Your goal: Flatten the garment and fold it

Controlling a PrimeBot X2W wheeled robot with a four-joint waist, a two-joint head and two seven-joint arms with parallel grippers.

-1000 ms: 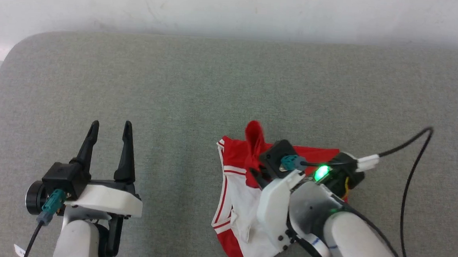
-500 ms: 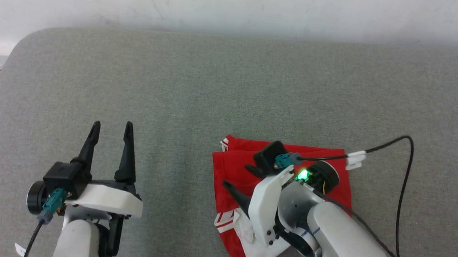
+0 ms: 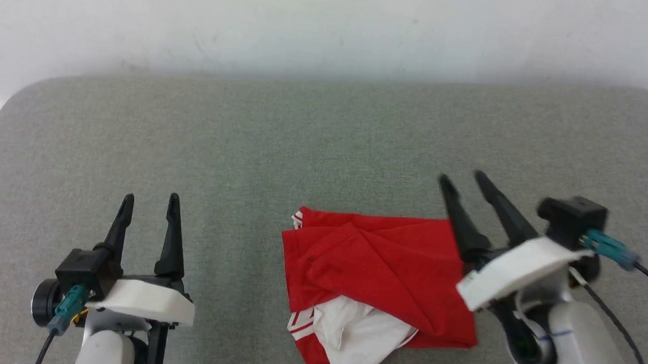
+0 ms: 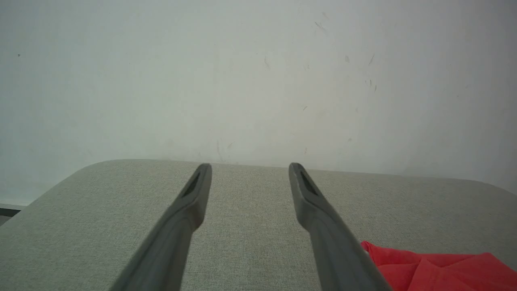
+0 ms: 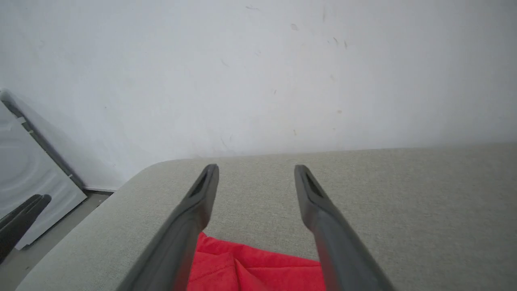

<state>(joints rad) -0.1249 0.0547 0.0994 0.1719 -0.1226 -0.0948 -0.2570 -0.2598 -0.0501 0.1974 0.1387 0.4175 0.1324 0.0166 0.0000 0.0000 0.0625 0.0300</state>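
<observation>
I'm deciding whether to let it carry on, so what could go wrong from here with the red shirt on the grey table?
1. The garment lies creased and doubled over, a white sleeve spilling out at its near edge; folding now may trap wrinkles.
2. The open right gripper sits by its right edge and might pinch only the top layer.
3. The left gripper stands apart, so a one-armed pull could drag the bundle.
</observation>
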